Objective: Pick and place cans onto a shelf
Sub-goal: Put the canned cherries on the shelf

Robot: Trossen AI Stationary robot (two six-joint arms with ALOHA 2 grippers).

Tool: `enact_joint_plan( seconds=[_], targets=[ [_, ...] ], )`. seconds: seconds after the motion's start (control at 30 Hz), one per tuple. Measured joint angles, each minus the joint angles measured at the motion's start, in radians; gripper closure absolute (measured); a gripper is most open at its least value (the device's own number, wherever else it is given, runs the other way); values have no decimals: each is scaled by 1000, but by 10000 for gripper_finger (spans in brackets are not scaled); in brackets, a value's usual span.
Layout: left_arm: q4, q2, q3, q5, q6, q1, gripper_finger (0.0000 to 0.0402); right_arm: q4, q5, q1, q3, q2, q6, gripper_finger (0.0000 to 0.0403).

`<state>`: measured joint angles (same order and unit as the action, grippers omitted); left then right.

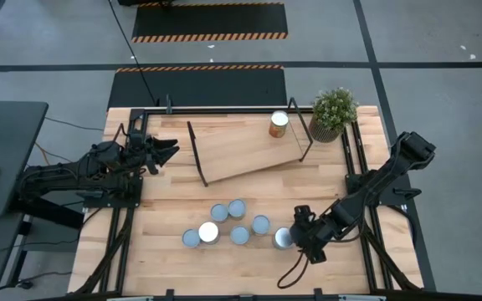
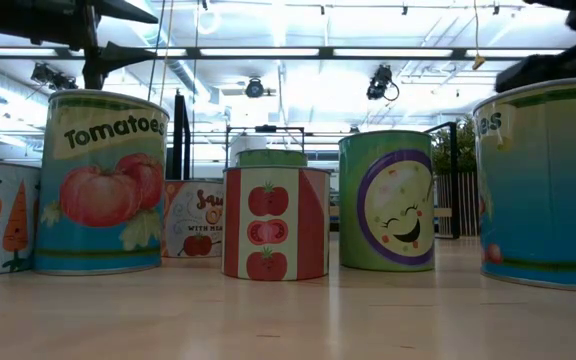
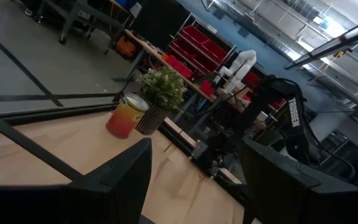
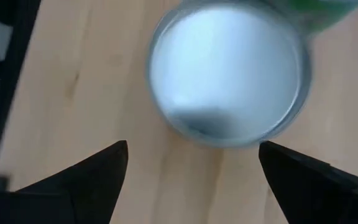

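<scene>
Several cans stand upright in a loose cluster [image 1: 237, 226] on the near middle of the table. One orange-sided can [image 1: 279, 124] stands on the shelf [image 1: 245, 149], a light-wood board with black frame ends at the far middle. My right gripper [image 1: 298, 235] hovers open and slanting down, just right of the cluster's rightmost can [image 1: 284, 238]. In the right wrist view that can's pale round top [image 4: 229, 74] lies ahead of the spread fingers [image 4: 191, 177], not between them. My left gripper [image 1: 171, 150] waits open and level, left of the shelf.
A potted green plant [image 1: 334, 113] stands at the shelf's right end, close to the can on the board. In the low view the printed cans, among them a Tomatoes can [image 2: 103, 180], fill the table's width. Bare tabletop [image 1: 166, 201] lies left of the cluster.
</scene>
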<state>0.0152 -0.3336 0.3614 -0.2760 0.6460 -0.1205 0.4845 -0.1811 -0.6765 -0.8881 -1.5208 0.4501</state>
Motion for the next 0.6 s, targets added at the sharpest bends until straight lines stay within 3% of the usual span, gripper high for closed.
enact_joint_plan(
  seconds=[0.3, 0.6],
  targets=[
    [-8, 0, 0, 11, 0, 0, 154, -353, -52, 26, 142, 0, -131, 31],
    [-8, 0, 0, 11, 23, 0, 154, -435, -111, 44, 150, 0, -146, 31]
  ],
)
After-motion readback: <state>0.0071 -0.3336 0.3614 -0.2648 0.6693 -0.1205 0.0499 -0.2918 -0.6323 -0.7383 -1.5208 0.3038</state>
